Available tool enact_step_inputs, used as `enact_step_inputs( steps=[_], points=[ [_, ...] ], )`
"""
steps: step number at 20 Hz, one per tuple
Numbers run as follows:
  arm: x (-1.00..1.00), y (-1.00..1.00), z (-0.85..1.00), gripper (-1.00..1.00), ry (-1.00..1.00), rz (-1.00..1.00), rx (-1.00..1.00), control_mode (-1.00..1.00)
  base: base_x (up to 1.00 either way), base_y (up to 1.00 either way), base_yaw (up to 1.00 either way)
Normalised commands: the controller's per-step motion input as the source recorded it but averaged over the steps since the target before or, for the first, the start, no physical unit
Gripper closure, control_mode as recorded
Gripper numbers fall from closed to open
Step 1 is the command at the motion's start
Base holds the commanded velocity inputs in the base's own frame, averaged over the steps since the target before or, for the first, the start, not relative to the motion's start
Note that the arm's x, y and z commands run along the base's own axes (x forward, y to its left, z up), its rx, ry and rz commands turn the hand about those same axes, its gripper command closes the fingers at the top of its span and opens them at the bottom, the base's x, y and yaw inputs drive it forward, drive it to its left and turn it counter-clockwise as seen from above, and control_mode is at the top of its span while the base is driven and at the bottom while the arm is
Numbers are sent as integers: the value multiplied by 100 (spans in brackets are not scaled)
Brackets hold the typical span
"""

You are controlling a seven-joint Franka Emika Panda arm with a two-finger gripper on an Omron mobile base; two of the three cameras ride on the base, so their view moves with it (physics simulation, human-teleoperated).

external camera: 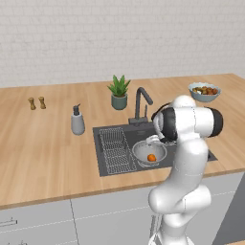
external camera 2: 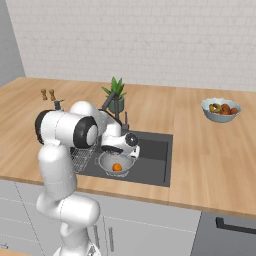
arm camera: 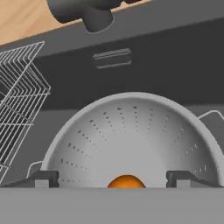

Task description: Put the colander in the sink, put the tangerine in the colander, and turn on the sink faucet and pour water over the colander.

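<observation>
Hovering over the colander (arm camera: 131,140) in the sink (external camera: 107,130) with the tangerine (arm camera: 126,181) inside, the gripper (arm camera: 113,177) had its fingers apart — best lifted clear, then toward the faucet (external camera: 141,103) lever.

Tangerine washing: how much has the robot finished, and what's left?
Done: the colander sits in the sink, and the tangerine lies inside it. Now: the open gripper hovers over the fruit, holding nothing. Left: turning on the sink faucet; no water shows running yet.
</observation>
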Motion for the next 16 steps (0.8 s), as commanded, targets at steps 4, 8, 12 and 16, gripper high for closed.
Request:
enact_step_inputs(
  steps=[4,8,12,16],
  points=[
    [-39,0,78,-100,-24,0,0,-100,0,0,0],
    [-51,-3,74,-100,-42,3,-2,-100,0,0,0],
    [-10,-3,80,-100,-30,3,0,-100,0,0,0],
    [0,-13,55,-100,-35,9,0,-100,0,0,0]
  ],
)
